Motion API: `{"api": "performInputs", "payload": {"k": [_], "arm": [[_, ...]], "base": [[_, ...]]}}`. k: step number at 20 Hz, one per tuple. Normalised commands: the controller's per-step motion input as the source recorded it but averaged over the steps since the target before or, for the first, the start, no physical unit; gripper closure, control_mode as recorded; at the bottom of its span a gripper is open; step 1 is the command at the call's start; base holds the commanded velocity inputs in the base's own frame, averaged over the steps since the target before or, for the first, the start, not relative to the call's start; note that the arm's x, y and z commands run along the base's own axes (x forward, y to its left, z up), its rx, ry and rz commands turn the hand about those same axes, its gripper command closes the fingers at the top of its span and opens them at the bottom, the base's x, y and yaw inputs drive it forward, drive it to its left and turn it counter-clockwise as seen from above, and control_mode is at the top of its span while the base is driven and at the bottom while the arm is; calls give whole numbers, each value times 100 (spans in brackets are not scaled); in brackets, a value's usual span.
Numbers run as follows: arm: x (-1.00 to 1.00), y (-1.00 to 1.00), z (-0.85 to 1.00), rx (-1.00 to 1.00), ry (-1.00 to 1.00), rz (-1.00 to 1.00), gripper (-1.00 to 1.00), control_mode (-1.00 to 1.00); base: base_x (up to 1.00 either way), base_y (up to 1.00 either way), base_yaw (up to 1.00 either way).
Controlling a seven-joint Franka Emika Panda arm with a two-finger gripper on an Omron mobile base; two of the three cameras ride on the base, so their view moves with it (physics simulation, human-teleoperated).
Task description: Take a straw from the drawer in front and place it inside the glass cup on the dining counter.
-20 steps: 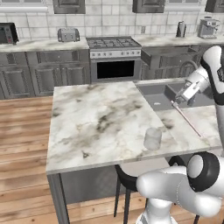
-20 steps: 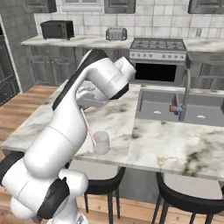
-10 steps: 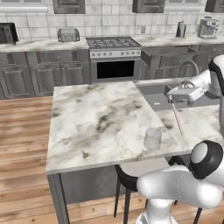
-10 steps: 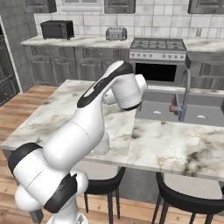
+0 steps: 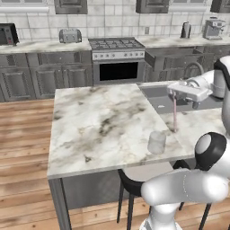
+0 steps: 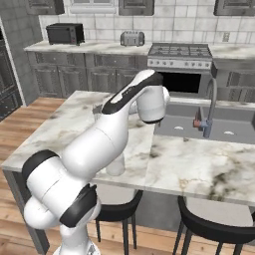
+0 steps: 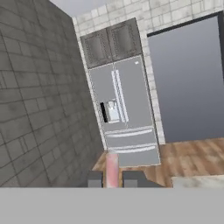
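Marble dining counter (image 5: 99, 121) bears glass cup (image 5: 157, 142); end effector (image 5: 174, 95) grasping upright straw (image 5: 174, 114).

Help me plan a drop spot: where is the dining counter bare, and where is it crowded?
The dining counter is bare left of and behind the glass cup. Crowded on its right: the end effector holds the straw upright beside the sink.

No readable text, label, brand or number anywhere: none on the fridge (image 7: 127, 113) ahead of the hand, none on the oven (image 5: 118, 70).
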Motion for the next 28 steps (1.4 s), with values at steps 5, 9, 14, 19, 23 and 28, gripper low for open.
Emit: {"api": "performInputs", "payload": {"k": [5, 9, 14, 19, 23, 28], "arm": [[0, -4, -4, 9, -17, 10, 100, -100], [0, -11, -20, 6, -10, 9, 100, -100], [1, -5, -13, 6, -4, 6, 100, -100], [5, 0, -13, 6, 0, 3, 100, -100], [1, 0, -9, 0, 0, 0, 100, -100], [0, -3, -9, 0, 0, 0, 100, -100]], "base": [[0, 0, 0], [0, 0, 0], [0, 0, 0], [0, 0, 0], [0, 0, 0], [0, 0, 0]]}}
